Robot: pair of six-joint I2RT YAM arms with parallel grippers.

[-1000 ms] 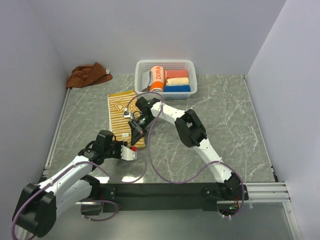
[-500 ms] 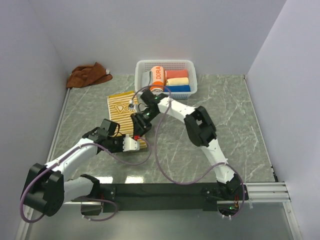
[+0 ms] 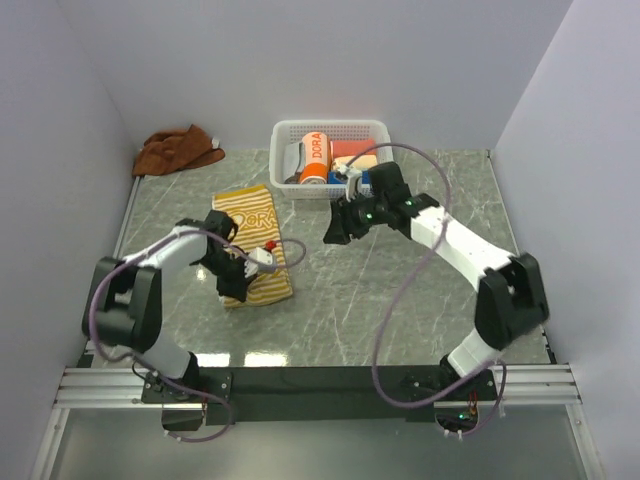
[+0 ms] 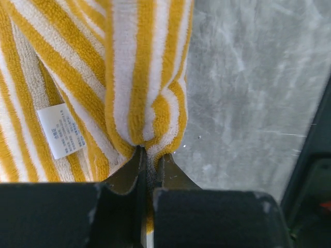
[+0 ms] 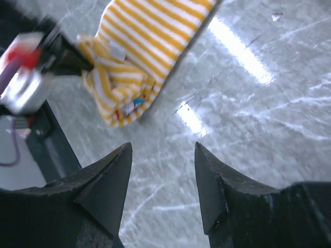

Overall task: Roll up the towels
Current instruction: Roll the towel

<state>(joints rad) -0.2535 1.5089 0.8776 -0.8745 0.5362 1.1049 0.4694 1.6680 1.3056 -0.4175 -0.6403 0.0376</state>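
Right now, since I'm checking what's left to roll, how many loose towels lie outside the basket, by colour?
Yellow-and-white striped cloth towel: 1
Crumpled rust-brown cloth towel: 1
Total: 2

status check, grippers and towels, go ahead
Left gripper shut on striped towel, near end pinched. Right gripper open, empty, off the cloth. Brown towel bunched far-left, unrolled. Basket not in the way.
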